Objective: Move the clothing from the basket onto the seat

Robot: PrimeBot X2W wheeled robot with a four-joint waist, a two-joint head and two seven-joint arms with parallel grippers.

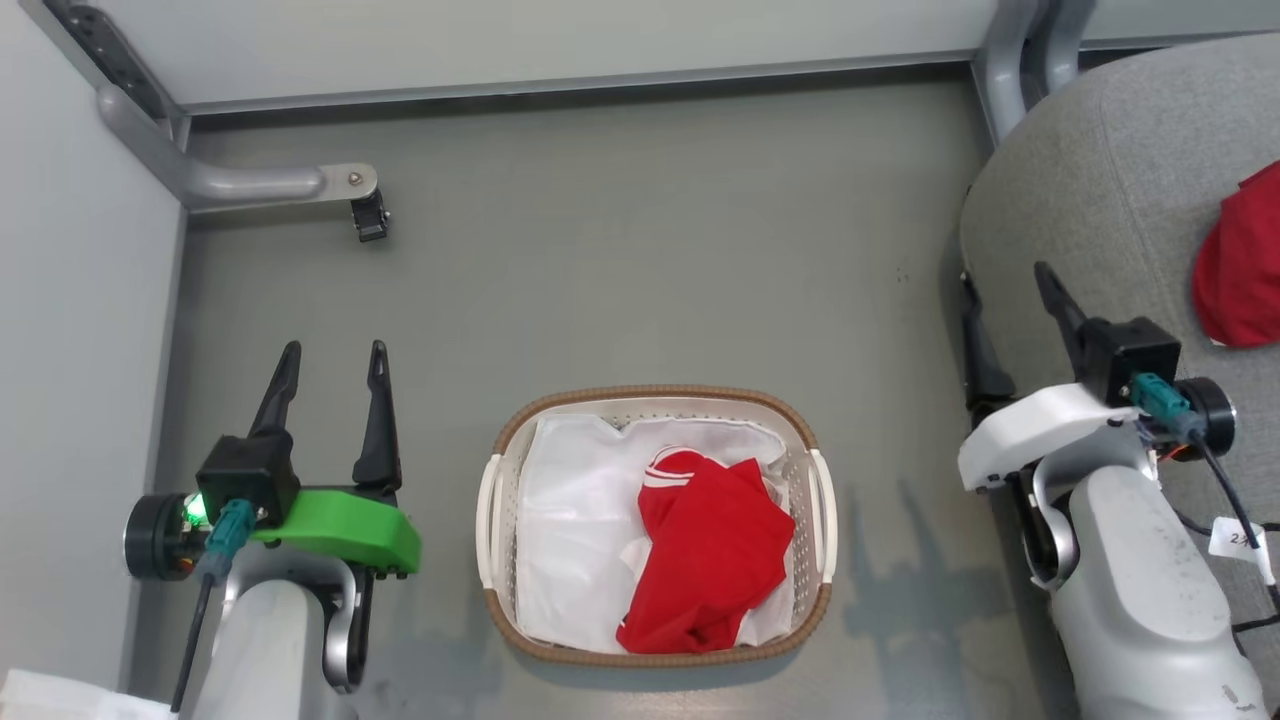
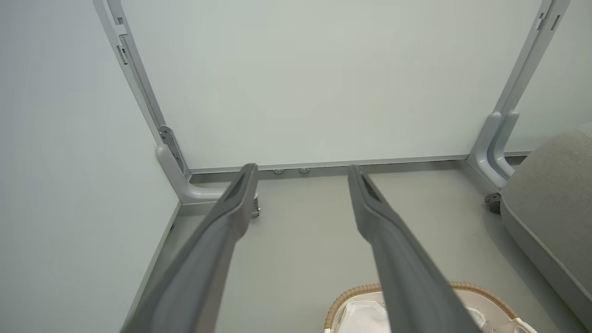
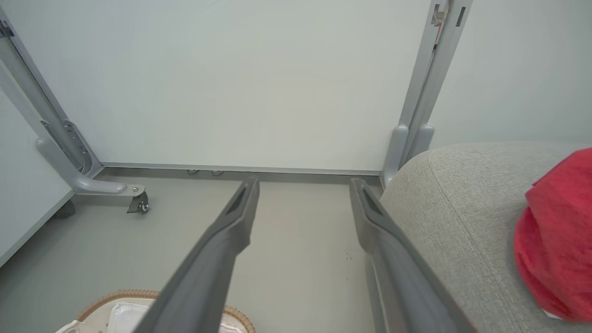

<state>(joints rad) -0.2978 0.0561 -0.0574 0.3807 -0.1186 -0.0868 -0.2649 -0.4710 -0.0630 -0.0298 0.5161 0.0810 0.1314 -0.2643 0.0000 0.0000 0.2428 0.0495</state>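
One garment point(image 1: 715, 550) lies in the basket point(image 1: 655, 392), another garment point(image 1: 1240, 265) is already on the seat point(image 1: 1090, 180). Left gripper point(image 1: 334, 348) and right gripper point(image 1: 1005, 275) are empty, jaws wide. Next, I judge: reach down, pinch the basket garment.

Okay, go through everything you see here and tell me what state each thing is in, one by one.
left gripper: open, empty.
right gripper: open, empty.
basket: upright on the floor, not yet emptied.
seat: has one red piece on it.
clothing in the basket: crumpled, lying untouched.
clothing on the seat: bunched, resting on the cushion.
white liner: spread in the basket, under the red piece.
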